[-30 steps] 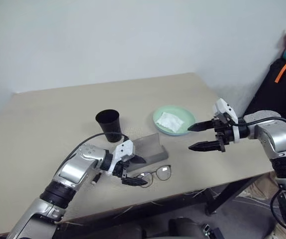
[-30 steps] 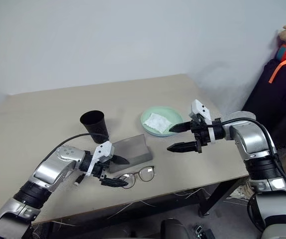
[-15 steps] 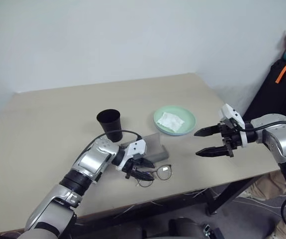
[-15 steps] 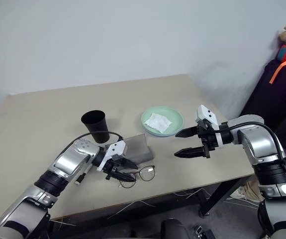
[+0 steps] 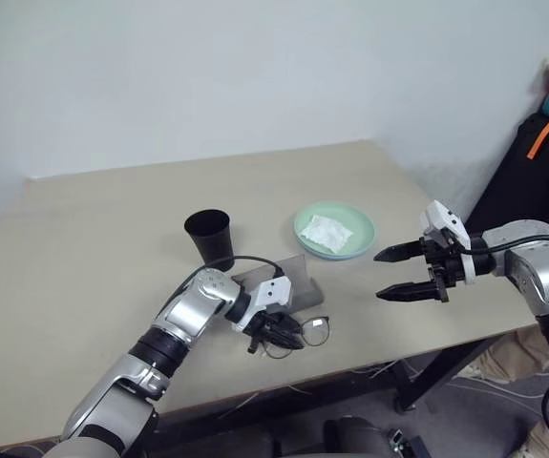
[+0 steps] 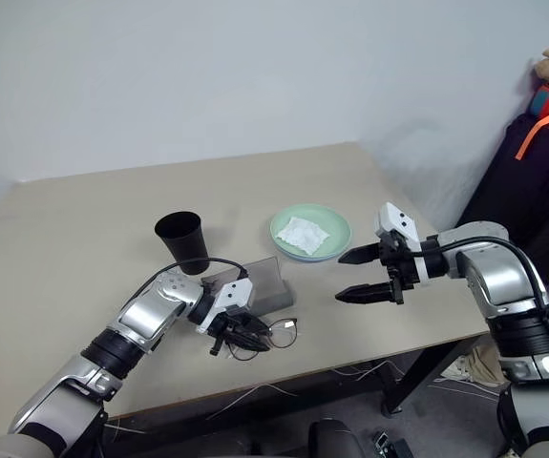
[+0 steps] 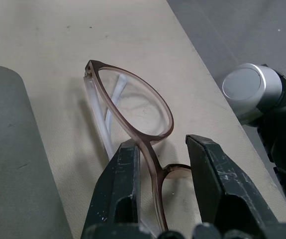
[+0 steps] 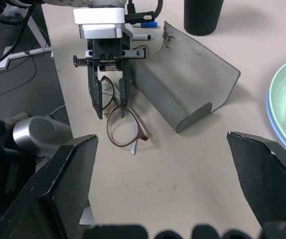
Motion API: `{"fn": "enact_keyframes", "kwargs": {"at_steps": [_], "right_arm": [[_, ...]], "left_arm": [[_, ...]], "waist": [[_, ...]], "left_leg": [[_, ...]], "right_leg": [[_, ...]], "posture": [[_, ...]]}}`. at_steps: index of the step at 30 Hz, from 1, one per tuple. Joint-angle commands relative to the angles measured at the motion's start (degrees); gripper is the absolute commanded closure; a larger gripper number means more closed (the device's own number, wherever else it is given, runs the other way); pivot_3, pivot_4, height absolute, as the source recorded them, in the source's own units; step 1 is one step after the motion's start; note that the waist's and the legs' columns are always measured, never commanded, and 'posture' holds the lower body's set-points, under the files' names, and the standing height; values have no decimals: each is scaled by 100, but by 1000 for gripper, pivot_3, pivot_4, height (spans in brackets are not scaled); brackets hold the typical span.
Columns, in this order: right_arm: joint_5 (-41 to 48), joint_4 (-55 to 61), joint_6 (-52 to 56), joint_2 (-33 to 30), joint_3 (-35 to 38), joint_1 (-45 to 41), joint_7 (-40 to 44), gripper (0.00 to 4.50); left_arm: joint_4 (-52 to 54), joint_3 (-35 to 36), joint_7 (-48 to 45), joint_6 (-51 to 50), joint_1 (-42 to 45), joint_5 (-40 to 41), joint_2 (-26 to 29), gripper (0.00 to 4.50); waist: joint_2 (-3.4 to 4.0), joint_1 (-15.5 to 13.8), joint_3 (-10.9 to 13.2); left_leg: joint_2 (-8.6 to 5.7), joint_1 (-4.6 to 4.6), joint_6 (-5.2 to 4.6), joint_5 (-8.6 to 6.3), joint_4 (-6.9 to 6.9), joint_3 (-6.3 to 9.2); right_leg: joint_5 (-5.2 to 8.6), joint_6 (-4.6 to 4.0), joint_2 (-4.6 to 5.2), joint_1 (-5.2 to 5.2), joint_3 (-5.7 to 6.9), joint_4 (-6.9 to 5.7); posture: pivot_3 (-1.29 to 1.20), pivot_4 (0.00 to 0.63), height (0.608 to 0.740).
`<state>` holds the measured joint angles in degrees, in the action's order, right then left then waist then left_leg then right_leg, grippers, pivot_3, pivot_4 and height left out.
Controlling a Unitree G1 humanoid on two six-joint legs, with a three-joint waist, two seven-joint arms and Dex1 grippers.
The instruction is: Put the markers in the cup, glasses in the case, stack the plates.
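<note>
The left gripper (image 8: 109, 94) reaches low over the beige wooden table (image 5: 93, 219), its two black fingers (image 7: 117, 186) straddling the bridge of the thin brown-framed round-lensed glasses (image 7: 133, 117) with a narrow gap on each side. It cannot be told whether they pinch the frame yet. The glasses lie flat just beside the grey oblong case (image 8: 190, 82), on the side nearer the table's front edge. The black tapered plastic cup (image 5: 208, 238) stands behind the case. The right gripper (image 5: 400, 271) hovers well apart from the case, its fingers spread wide and empty, near the mint green round plate (image 5: 335, 231) holding a white crumpled napkin (image 5: 327, 230).
</note>
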<state>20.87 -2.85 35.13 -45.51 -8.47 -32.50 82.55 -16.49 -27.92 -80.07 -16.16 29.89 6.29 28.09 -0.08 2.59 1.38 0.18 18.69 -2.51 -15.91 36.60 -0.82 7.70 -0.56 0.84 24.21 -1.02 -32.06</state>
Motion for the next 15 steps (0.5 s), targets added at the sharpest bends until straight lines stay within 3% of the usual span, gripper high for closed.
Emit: {"fn": "enact_keyframes", "kwargs": {"at_steps": [1, 10, 13, 15], "right_arm": [[110, 152, -97, -43, 124, -54, -21, 0], [46, 139, -187, -13, 29, 7, -48, 0], [47, 183, -200, -24, 3, 55, -52, 0], [44, 181, -214, -31, -5, 62, -50, 0]], "left_arm": [[-27, 106, -16, 82, 185, -23, -33, 3032], [-256, 480, 34, -314, 556, 317, -295, 3032], [-280, 422, 9, -324, 539, 221, -284, 3628], [-217, 374, -74, -317, 471, 189, -230, 4309]], "waist": [[0, 0, 0], [-1, -2, 0], [-1, -2, 0], [-1, 5, 0]], "left_leg": [[0, 0, 0, 0, 0, 0], [-1, 2, -2, 1, 3, 2], [-2, 1, -2, 1, 2, 2], [-2, 1, -3, 0, 0, 3]], "right_leg": [[0, 0, 0, 0, 0, 0], [0, 1, 0, -1, 0, 0], [0, 1, 0, -3, 0, 0], [0, 1, 0, -3, 0, 0]], "posture": [[0, 0, 735], [0, 0, 735], [0, 0, 735], [0, 0, 735]]}}
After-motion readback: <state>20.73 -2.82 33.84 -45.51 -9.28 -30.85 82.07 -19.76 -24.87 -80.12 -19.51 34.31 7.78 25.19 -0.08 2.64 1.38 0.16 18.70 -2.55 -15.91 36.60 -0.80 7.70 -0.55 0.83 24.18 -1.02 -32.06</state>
